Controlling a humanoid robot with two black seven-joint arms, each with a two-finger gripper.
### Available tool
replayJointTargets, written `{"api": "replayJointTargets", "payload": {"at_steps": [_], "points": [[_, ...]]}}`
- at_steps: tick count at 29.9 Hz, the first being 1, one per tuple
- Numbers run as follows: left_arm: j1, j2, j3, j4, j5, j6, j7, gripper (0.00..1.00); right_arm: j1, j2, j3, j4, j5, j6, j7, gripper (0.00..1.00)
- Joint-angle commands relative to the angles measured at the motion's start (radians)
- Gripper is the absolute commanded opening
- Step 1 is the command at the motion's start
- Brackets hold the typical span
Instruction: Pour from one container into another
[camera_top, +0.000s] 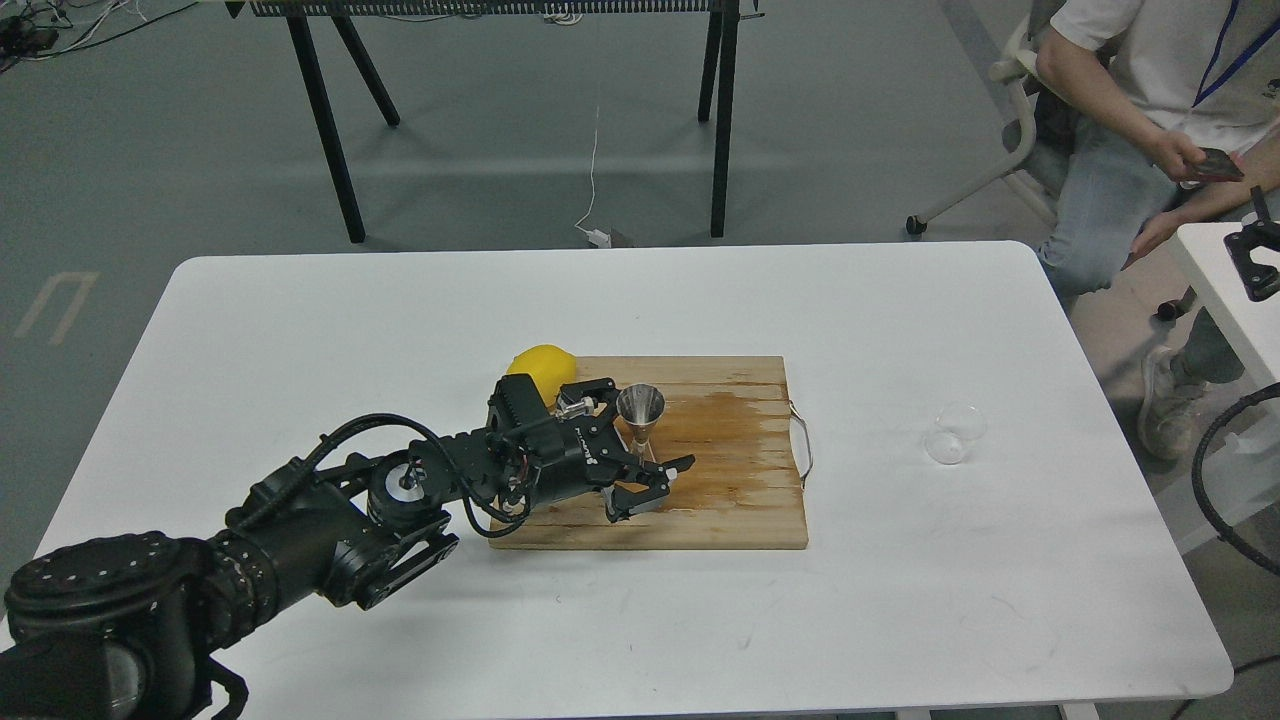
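Note:
The steel jigger (640, 412) stands upright on the wooden cutting board (730, 480), near its middle. My left gripper (648, 430) reaches in from the left and is open. One finger lies behind the jigger and the other (668, 470) in front of its base; I cannot tell whether they touch it. The clear glass cup (955, 432) sits far off on the white table (860, 620) to the right of the board and looks upright. Nothing holds the cup. My right arm is out of view.
A yellow lemon (541, 366) lies at the board's back left corner, just behind my left wrist. The board has a metal handle (803, 450) on its right end and a wet stain. A seated person (1150, 130) and a second table (1230, 290) are at the right.

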Motion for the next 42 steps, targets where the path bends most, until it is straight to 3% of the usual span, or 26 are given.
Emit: {"api": "replayJointTargets", "payload": {"at_steps": [1,8,15,22,27,29,36,42], "points": [[0.004,0.080,0.001,-0.127,0.000,0.000,0.000,0.87,-0.001,-0.001,0.000,0.000,0.000,0.000,0.000,1.00],[0.006,0.154,-0.008,-0.165,0.000,0.000,0.000,0.90,-0.003,-0.001,0.000,0.004,0.000,0.000,0.000,1.00],[0.009,0.270,-0.138,-0.359,-0.003,0.000,0.000,0.91,-0.004,-0.001,0.000,0.004,0.000,0.000,0.000,1.00],[0.022,0.300,-0.295,-0.443,-0.288,0.000,0.000,0.91,-0.003,-0.001,0.000,-0.005,-0.002,0.000,0.000,1.00],[0.022,0.323,-0.404,-0.524,-0.696,-0.206,0.000,0.92,0.022,-0.003,0.011,-0.025,-0.002,0.000,0.000,1.00],[0.022,0.324,-0.459,-0.538,-0.852,-0.266,0.000,0.99,0.027,-0.004,0.009,-0.025,-0.002,0.000,-0.002,1.00],[0.027,0.341,-0.666,-0.537,-1.210,-0.473,0.000,1.00,0.005,-0.039,-0.003,-0.017,-0.002,0.000,-0.031,1.00],[0.029,0.379,-0.692,-0.518,-1.538,-0.611,0.000,1.00,-0.012,-0.029,-0.011,-0.022,-0.002,0.000,-0.060,1.00]]}}
